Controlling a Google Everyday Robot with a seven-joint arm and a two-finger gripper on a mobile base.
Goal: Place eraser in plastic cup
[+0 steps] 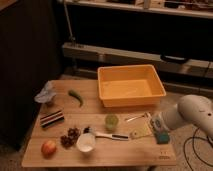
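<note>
Eraser [52,119] lies well apart from the wide-open, empty gripper [153,121] at the table's [125,151] right.

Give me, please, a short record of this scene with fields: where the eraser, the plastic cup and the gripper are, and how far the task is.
eraser: lies flat on the left part of the table, not in the cup
plastic cup: upright near the table's middle, in front of the orange tub
gripper: open, holding nothing, at the table's right side near the green sponge
task state: eraser not yet picked up
</note>
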